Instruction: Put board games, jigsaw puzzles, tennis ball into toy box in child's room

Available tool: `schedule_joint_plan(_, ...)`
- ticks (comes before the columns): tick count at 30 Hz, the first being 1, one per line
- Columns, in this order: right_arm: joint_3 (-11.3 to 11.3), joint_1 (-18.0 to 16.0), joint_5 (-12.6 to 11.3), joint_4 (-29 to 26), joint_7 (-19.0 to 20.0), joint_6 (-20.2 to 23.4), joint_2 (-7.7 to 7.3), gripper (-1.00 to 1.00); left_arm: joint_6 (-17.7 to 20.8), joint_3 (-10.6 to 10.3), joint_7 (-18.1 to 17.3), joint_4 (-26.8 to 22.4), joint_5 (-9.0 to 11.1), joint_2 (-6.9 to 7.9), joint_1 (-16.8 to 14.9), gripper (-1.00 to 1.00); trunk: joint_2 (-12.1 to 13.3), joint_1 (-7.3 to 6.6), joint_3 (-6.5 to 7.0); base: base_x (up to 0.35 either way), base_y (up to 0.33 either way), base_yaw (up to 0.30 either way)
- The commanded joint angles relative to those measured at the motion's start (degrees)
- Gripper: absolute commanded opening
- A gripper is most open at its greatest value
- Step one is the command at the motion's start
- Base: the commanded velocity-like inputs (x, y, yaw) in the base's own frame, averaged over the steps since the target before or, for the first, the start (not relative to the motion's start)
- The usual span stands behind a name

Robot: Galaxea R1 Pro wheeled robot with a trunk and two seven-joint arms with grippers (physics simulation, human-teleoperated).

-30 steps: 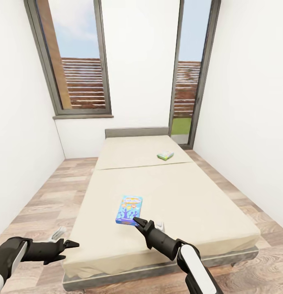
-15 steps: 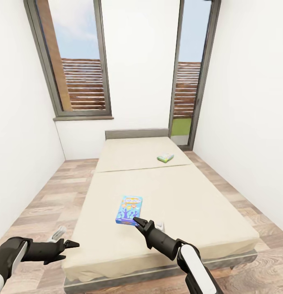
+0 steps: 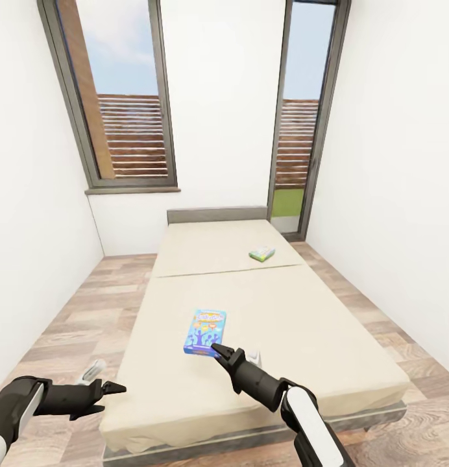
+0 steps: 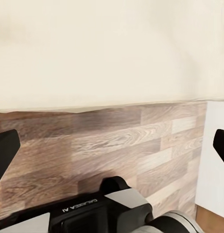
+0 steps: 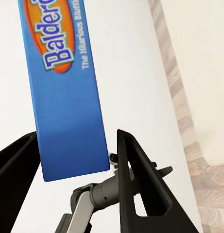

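While right gripper (image 5: pixel 75 167) jaws hold blue board game (image 3: pixel 206 332) (clamped), left gripper (image 3: pixel 114 389) jaws spread, empty.

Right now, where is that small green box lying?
In the head view the small green box lies far up the beige bed, toward its right edge, beyond the blue board game box.

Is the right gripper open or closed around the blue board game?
Closed. The right gripper has fingers clamped either side of the blue board game's end, holding it.
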Motion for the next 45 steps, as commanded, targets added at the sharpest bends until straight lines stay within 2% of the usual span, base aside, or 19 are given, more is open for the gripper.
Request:
schedule_joint_plan(1,-0.1,-0.1,0.2,0.0,0.1,0.2,0.00,-1.00,0.4,0.3,-0.4,0.0,-0.5,-0.03,0.0,1.00,0.4,-0.23,0.13,0.000,0.000,0.000)
schedule_joint_plan(7,-0.1,-0.2,0.2,-0.1,0.1,0.2,-0.03,-1.00,0.4,0.3,-0.4,0.0,-0.5,-0.06,0.0,1.00,2.8,-1.55,1.20,0.000,0.000,0.074)
schedule_joint_plan(17,-0.1,-0.3,0.2,0.3,0.2,0.2,-0.04,-1.00,0.4,0.3,-0.4,0.0,-0.5,-0.09,0.0,1.00,6.8,-3.75,3.00,0.000,0.000,0.251)
schedule_joint_plan(29,-0.1,-0.2,0.2,0.1,0.4,0.1,-0.02,-1.00,0.1,0.2,-0.4,0.0,-0.5,-0.16,0.0,1.00,6.8,-3.75,3.00,-0.001,-0.019,0.076)
schedule_joint_plan(39,-0.8,-0.2,0.2,0.5,0.4,0.2,-0.04,-1.00,0.1,0.5,-0.5,-0.1,-0.3,-0.16,0.0,1.00,6.8,-3.75,2.82,-0.050,-0.169,0.257)
schedule_joint_plan(45,-0.8,-0.3,0.2,0.5,0.5,0.2,-0.01,-1.00,0.4,0.5,-0.5,-0.1,-0.1,-0.16,0.0,1.00,9.2,-5.06,3.69,-0.005,-0.013,0.280)
